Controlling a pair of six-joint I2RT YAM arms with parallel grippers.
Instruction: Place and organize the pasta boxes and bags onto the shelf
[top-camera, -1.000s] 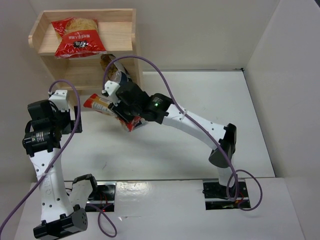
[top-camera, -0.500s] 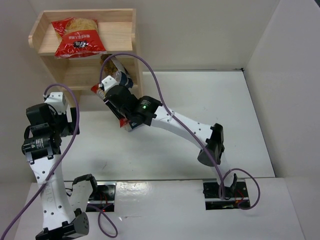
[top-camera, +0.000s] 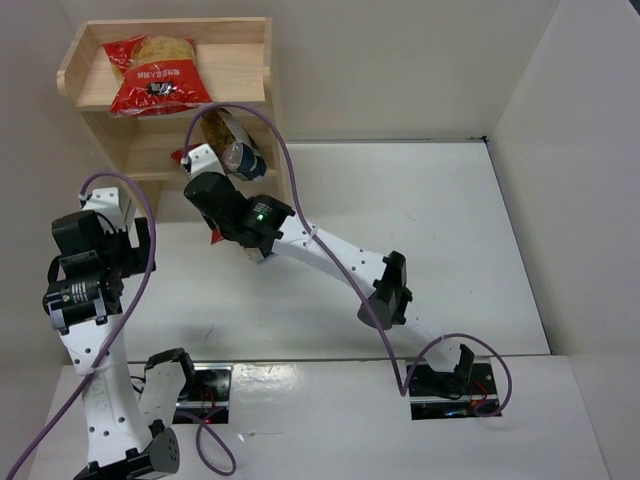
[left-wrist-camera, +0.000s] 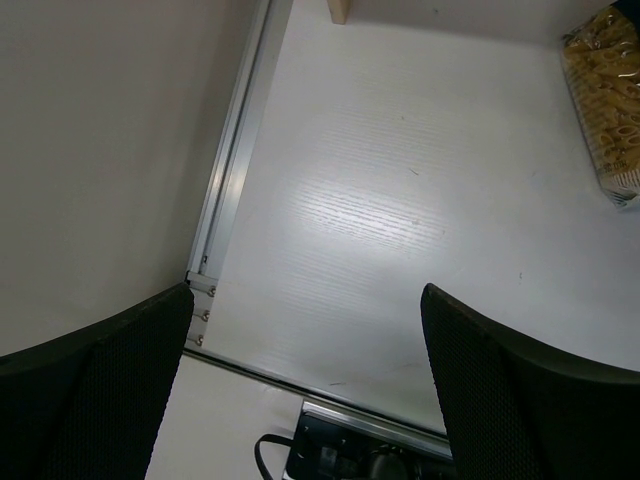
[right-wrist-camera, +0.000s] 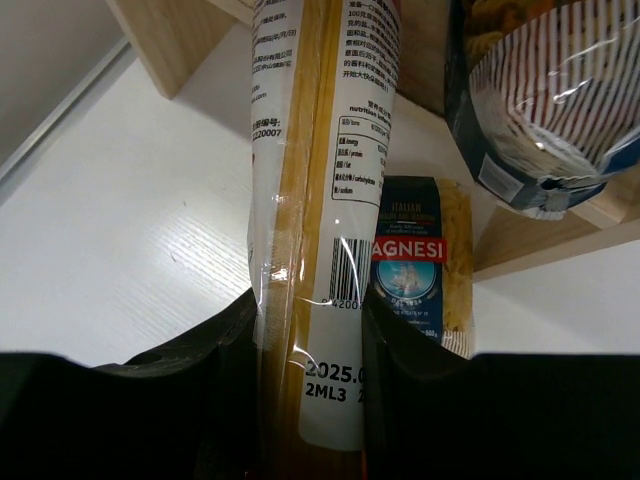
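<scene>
My right gripper (right-wrist-camera: 310, 310) is shut on the long narrow spaghetti pack (right-wrist-camera: 320, 190), whose red tip (top-camera: 183, 156) is at the front of the wooden shelf's (top-camera: 245, 75) lower tier. Below it lies the short yellow pack with a blue label (right-wrist-camera: 425, 265). The clear bag with a dark-blue label (top-camera: 232, 145) rests on the lower tier, partly sticking out. The wide red bag (top-camera: 155, 70) lies on the top tier. My left gripper (left-wrist-camera: 305, 295) hangs open over bare table at the left, with a pack of short pasta (left-wrist-camera: 605, 100) at its view's far right.
The shelf stands in the back left corner against the walls. A shelf leg (left-wrist-camera: 340, 10) and a metal rail (left-wrist-camera: 230, 190) along the left table edge show in the left wrist view. A purple cable (top-camera: 290, 150) loops over the right arm.
The right arm has carried the spaghetti pack back and left, towards the shelf's lower tier. The left arm has drawn back slightly to the left, still open.
</scene>
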